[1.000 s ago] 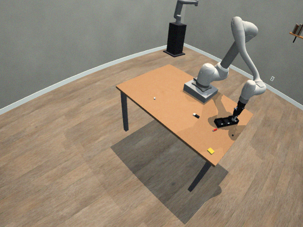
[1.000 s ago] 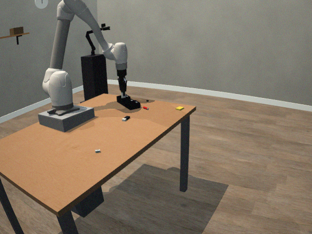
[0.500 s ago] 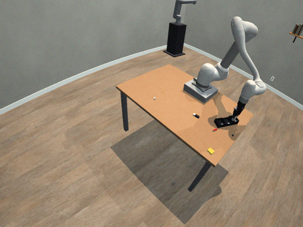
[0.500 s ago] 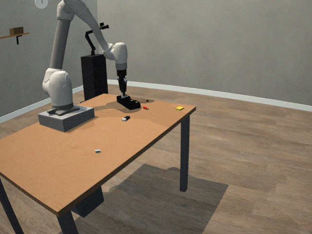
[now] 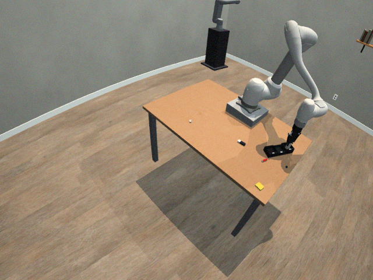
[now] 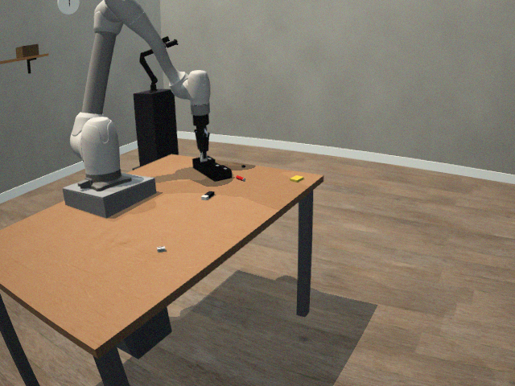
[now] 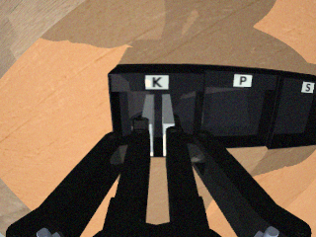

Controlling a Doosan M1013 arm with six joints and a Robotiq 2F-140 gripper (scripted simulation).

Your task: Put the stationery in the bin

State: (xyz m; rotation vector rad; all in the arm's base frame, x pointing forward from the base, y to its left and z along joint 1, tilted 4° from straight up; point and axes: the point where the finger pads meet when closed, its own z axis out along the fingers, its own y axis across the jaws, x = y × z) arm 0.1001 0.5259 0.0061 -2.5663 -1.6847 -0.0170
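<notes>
My gripper [image 5: 288, 146] [image 6: 203, 158] [image 7: 158, 107] is shut to a narrow gap, fingertips down in the bin marked K [image 7: 128, 82]. I make out nothing held in the dark gap. The fingers hide part of that bin's floor. K is the end compartment of a black row, beside bin P [image 7: 222, 80] and bin S [image 7: 294, 86]. A yellow pad [image 5: 259, 186] [image 6: 296, 178] lies near the table's corner. A black-and-white block [image 5: 241, 142] [image 6: 208, 195] lies on the table. A small whitish thing [image 5: 190, 121] [image 6: 161, 249], perhaps the sharpener, lies farther off.
A small red cylinder [image 5: 264, 160] [image 6: 240, 178] lies close beside the bin row. A tiny black thing [image 5: 286, 167] [image 6: 243, 166] lies near the table's end edge. The arm's grey base block [image 5: 240, 114] [image 6: 84, 197] stands on the wooden table [image 5: 207, 99] [image 6: 125, 265].
</notes>
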